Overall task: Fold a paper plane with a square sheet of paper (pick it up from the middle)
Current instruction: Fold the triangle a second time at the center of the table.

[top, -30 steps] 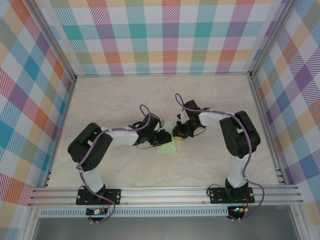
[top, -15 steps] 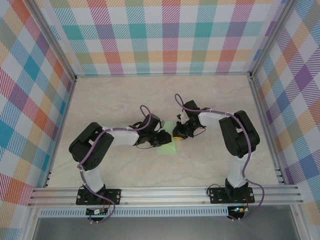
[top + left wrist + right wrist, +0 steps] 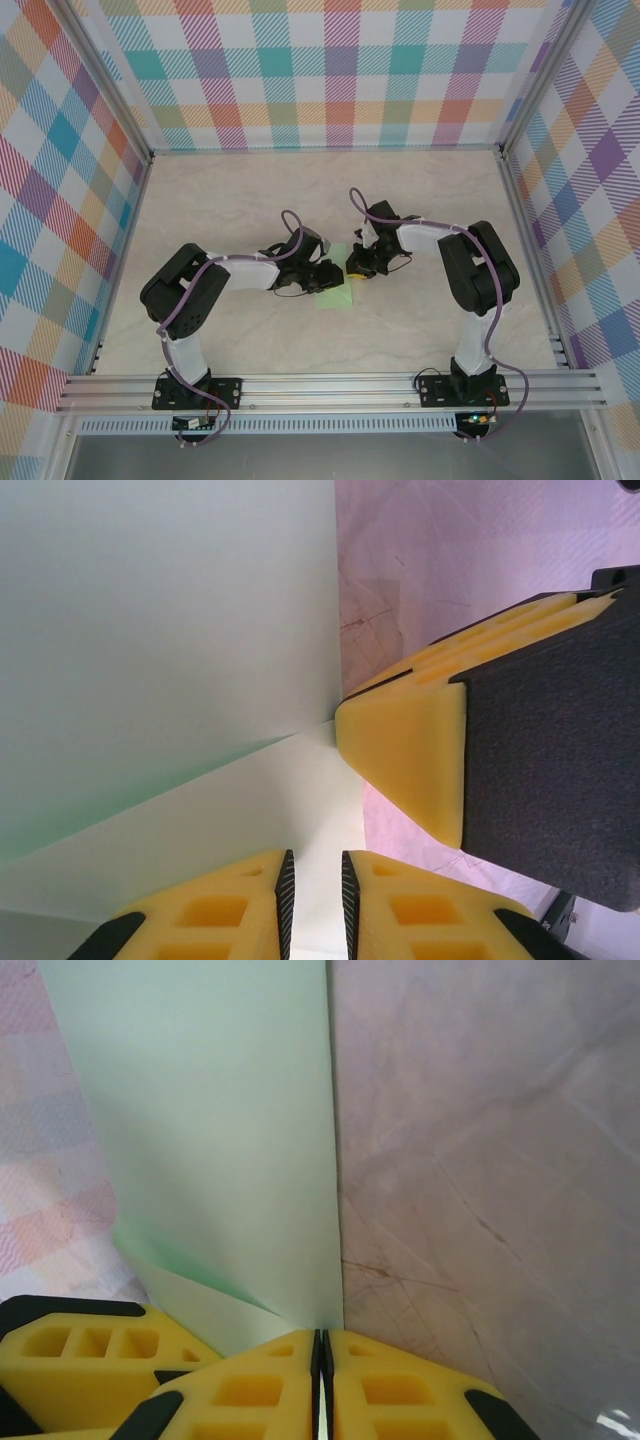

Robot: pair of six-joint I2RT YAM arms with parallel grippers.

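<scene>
Closest, at the front edge: the left arm base (image 3: 197, 392) and the right arm base (image 3: 455, 388), side by side on a metal rail (image 3: 330, 380). Further in, near the middle of the table (image 3: 230, 200): the square sheet of paper (image 3: 336, 294), pale green and plain. Lies partly flat, with one side lifted up like a little wall. Bent low over it from the right: the right gripper (image 3: 322, 1345), nearly closed, its yellow pads almost together on the edge of the lifted side. Bent over it from the left: the left gripper (image 3: 313, 880), pads (image 3: 215, 912) a small bit apart, with the flat part of the paper showing in the gap. Hard to tell whether touching the paper. Tips of the two almost meeting, right by the crease. Past the paper: bare marbled table. Farthest back: walls (image 3: 340, 70) with bright checks.
</scene>
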